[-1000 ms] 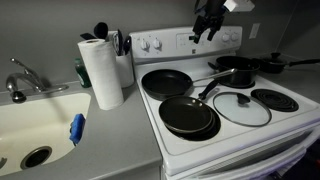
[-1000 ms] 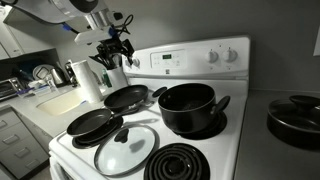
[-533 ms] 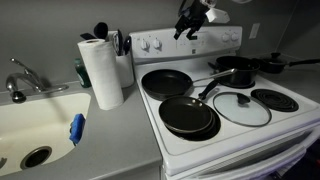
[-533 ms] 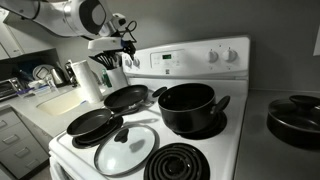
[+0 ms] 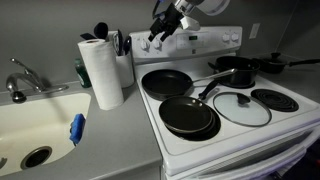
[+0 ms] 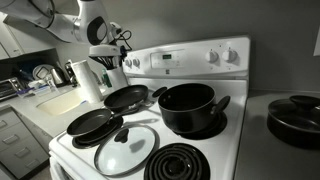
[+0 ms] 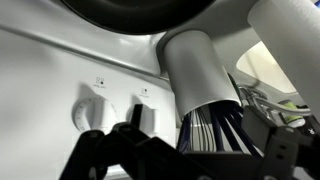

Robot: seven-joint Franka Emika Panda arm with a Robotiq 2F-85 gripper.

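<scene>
My gripper (image 5: 160,30) hangs open and empty above the back left of the white stove (image 5: 250,135), in front of its control panel (image 5: 165,42). It also shows in an exterior view (image 6: 112,48). It is nearest to a white utensil holder (image 5: 123,65) full of dark utensils (image 5: 118,40), just left of the stove. In the wrist view the holder (image 7: 200,70) and its utensil handles (image 7: 215,125) lie between my spread fingers (image 7: 200,160), not touching. Two stove knobs (image 7: 90,115) show beside them.
A paper towel roll (image 5: 101,70) stands next to the holder. On the stove are two black frying pans (image 5: 165,82) (image 5: 188,115), a glass lid (image 5: 241,107) and a black pot (image 6: 188,105). A sink (image 5: 35,125) with a blue brush (image 5: 76,128) lies further left.
My gripper has moved steadily across the back of the stove, from above the far burners to close beside the utensil holder. Nothing else has moved.
</scene>
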